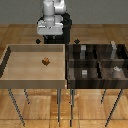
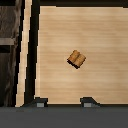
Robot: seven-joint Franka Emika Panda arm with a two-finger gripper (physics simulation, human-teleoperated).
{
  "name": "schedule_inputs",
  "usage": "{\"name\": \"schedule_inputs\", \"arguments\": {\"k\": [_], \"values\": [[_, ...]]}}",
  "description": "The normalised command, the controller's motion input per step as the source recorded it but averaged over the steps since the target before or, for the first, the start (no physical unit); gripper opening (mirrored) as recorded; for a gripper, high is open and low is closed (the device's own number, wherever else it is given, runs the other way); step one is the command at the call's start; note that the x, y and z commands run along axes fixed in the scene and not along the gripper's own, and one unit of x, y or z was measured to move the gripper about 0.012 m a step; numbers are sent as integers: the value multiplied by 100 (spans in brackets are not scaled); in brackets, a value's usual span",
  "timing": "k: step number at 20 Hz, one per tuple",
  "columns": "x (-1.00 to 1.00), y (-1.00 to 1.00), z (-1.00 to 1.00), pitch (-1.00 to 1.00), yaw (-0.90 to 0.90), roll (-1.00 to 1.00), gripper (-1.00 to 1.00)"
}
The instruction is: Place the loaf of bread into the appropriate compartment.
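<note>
The loaf of bread (image 1: 46,61) is a tiny brown chunk lying on the floor of the light tan tray (image 1: 10,62), near its middle. In the wrist view the loaf (image 2: 76,59) lies tilted on the tan floor, ahead of the fingertips. My gripper (image 1: 50,39) hangs above the tray's far edge, apart from the loaf. In the wrist view the gripper (image 2: 64,102) is open and empty. The dark divided box (image 1: 95,61) stands at the exterior view's right, split into cells with striped brown walls. I cannot tell which cell is the compartment meant.
Small pale grey blocks (image 1: 85,73) (image 1: 116,70) (image 1: 84,49) sit in the cells of the box. Tray and box stand side by side on thin legs. Part of the dark box (image 2: 9,50) shows beside the tray's wall (image 2: 27,50) in the wrist view.
</note>
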Motion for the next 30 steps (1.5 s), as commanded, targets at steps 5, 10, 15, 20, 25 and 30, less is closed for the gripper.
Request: {"name": "schedule_inputs", "arguments": {"k": [5,10,15,20,25,30], "values": [[0,0,0,0,0,0,100],[0,-60,0,0,0,0,100],[60,0,0,0,0,0,100],[60,0,0,0,0,0,100],[20,0,-20,0,0,0,100],[0,0,-100,0,0,0,100]]}}
